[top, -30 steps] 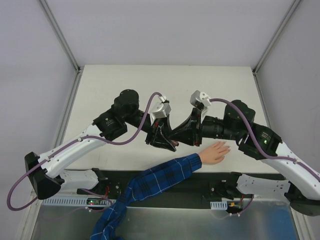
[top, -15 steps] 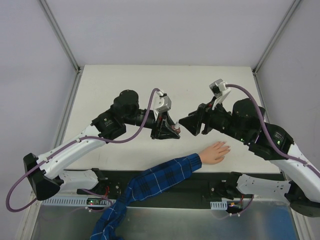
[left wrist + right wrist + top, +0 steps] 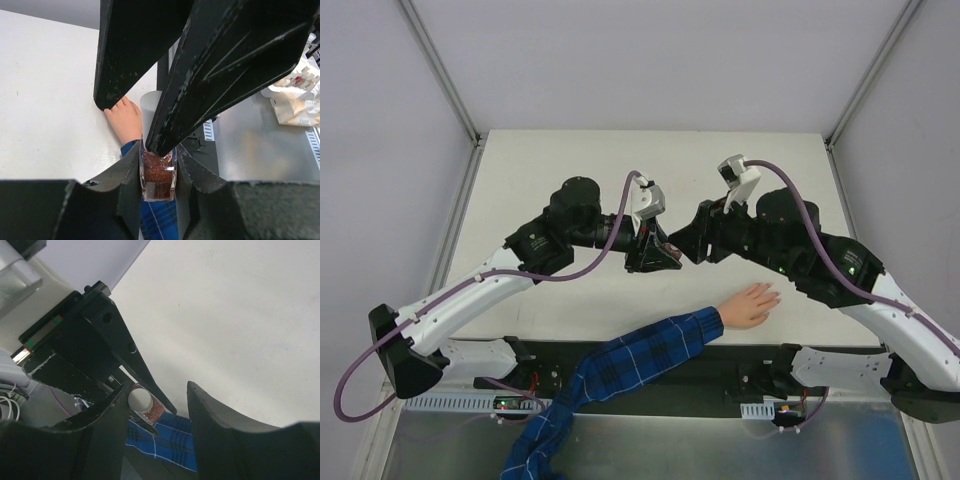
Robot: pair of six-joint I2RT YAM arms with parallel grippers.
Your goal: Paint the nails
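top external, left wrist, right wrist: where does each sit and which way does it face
top external: above and behind the arm bases, looking down on the table; both arms, left hand and right hand show
left wrist: on the left arm, looking along its fingers clamped on the nail polish bottle; the right hand's fingers ahead
right wrist: on the right arm, looking between its open fingers at the left hand and bottle
shared: both wrist views show the bottle and plaid sleeve
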